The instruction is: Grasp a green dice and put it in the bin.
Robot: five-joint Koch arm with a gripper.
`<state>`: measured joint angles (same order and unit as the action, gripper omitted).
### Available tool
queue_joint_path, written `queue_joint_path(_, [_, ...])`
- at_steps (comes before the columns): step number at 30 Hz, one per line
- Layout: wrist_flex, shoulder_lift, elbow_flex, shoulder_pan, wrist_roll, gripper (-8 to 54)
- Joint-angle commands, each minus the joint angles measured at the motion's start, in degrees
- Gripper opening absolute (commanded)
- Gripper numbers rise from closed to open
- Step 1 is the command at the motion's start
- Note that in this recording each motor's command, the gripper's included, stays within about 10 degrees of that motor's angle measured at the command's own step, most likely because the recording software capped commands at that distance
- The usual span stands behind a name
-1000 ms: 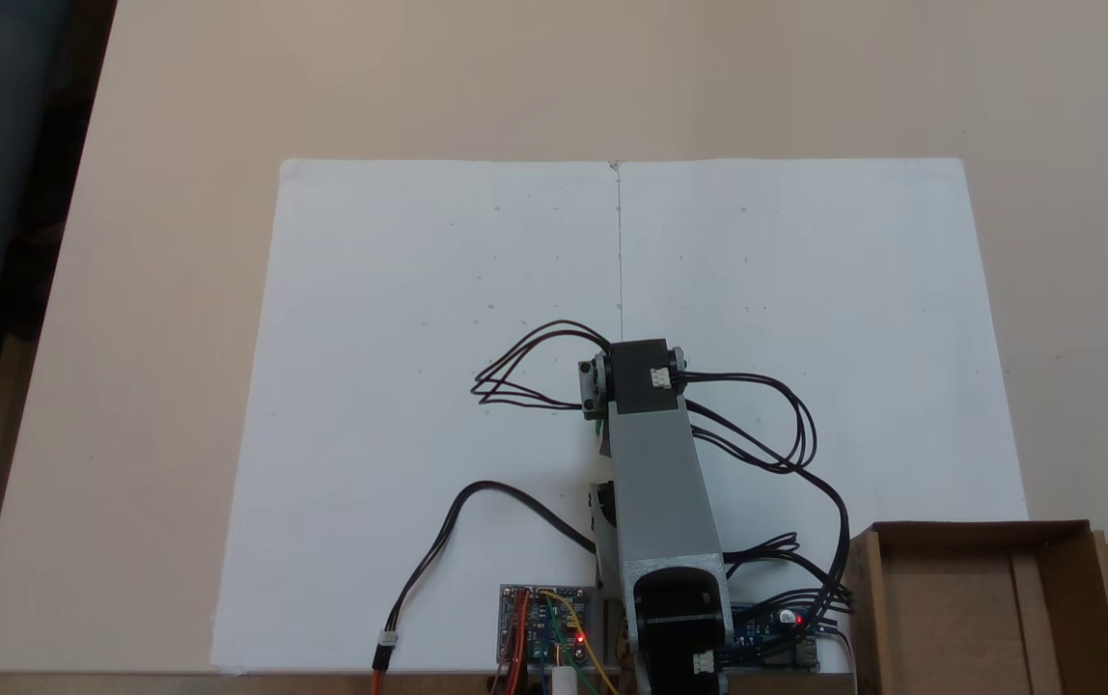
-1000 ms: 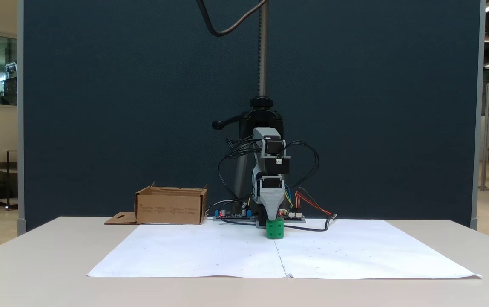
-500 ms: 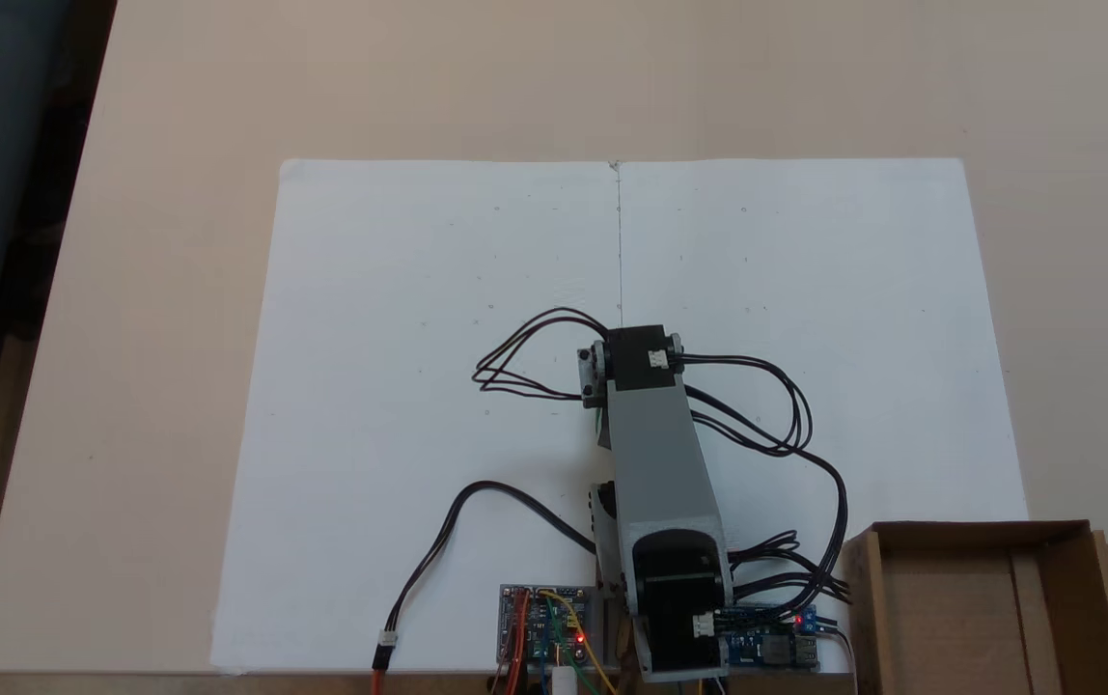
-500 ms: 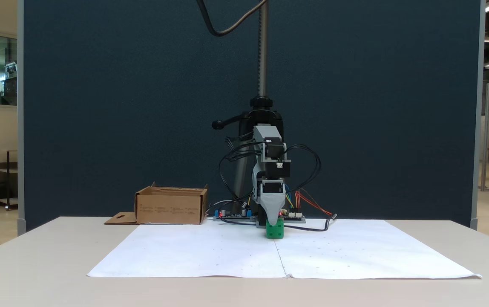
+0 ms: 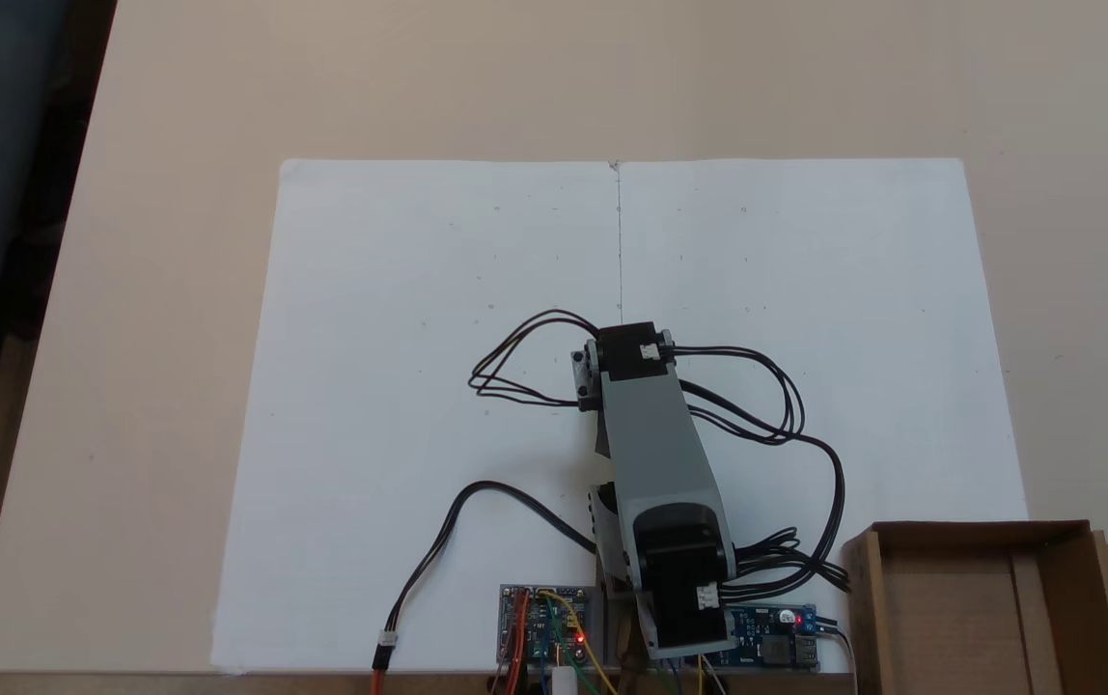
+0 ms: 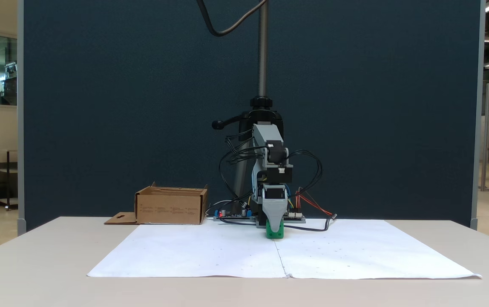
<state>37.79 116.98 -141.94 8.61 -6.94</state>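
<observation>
We're at the grasp step: gripper (image 6: 274, 228) is down over the green dice (image 6: 274, 233), which sits on the white paper (image 6: 210, 251) at its centre seam, well apart from the bin (image 6: 171, 207). One grey jaw hides most of the dice's front, so we can't tell whether it's clamped or slack. Next we'd want a confirmed squeeze before lifting toward the bin.

My gripper (image 6: 274, 226) pointing straight down, grey tip overlapping front face of green dice (image 6: 274, 232); jaw gap hidden. Dice sitting on white paper (image 6: 210, 256). Bin (image 6: 171, 206) standing well apart at left.
</observation>
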Motion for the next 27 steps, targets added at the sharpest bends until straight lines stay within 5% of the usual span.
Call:
queue_joint_path(1, [-1.85, 0.35, 0.62, 0.26, 2.55, 42.9])
queue_joint_path(15, [-7.03, -3.78, 0.35, -0.53, 3.08, 40.9])
queue_joint_path(21, [-7.56, -3.96, -0.26, -0.53, 2.99, 31.6])
queue_joint_path(27, [-8.88, -6.5, -0.26, -0.62, 2.99, 31.6])
